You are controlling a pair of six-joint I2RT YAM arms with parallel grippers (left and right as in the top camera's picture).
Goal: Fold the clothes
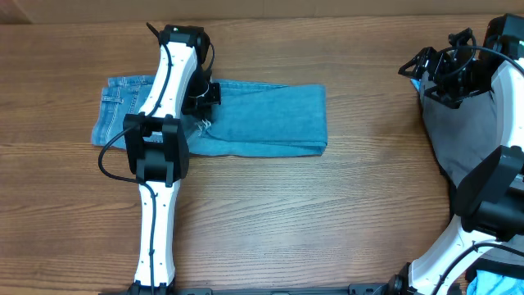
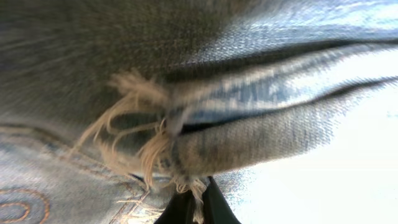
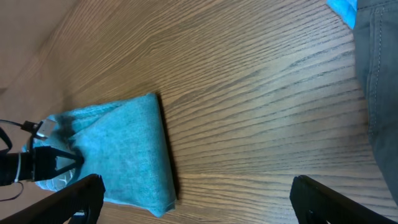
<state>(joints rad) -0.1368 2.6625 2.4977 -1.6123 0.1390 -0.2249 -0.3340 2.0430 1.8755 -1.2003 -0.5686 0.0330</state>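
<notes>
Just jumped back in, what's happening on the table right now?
The left gripper is shut on the frayed hem of the jeans, which lie folded in a long band across the table. The right gripper is open and holds nothing, off to the right by the grey trousers. A bit of a bright-blue garment shows beside them.

Jeans (image 1: pixel 262 119) faded light-blue; trousers (image 1: pixel 467 135) grey; table (image 1: pixel 327 229) brown woodgrain.

Jeans (image 1: pixel 262 119): flat on tabletop (image 1: pixel 327 221), left of centre. Trousers (image 1: pixel 467 135): on tabletop, far right, well apart from jeans.
</notes>
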